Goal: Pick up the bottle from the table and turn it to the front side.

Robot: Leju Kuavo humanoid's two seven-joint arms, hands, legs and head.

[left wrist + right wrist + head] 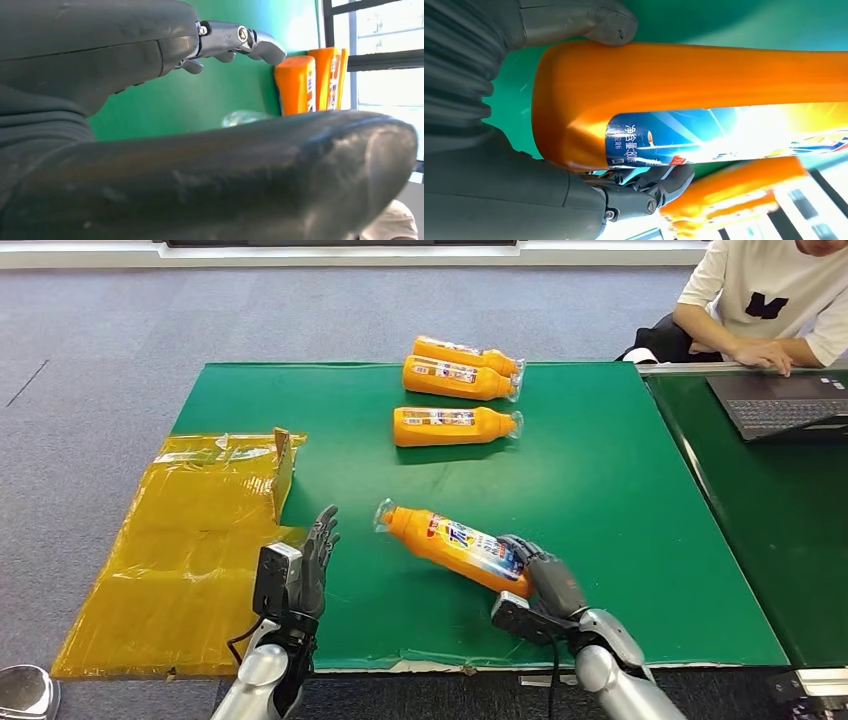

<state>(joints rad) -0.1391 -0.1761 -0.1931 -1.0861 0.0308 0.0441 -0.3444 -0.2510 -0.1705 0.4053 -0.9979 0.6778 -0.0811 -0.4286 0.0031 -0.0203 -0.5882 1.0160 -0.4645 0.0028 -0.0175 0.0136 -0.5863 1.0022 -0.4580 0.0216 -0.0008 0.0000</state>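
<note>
A green surface (600, 480) carries four orange bottles lying on their sides: three (456, 426) (458, 379) (465, 355) grouped near its far edge, one (450, 545) nearer. A flattened yellow box (190, 540) overlaps its left edge.

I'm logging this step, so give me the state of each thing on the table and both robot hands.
Near orange plastic bottle: lying on its side, blue label up, base gripped by right robot hand.
Left robot hand: open, holding nothing.
Three far orange bottles: lying on their sides, untouched.
Black laptop: open.
</note>
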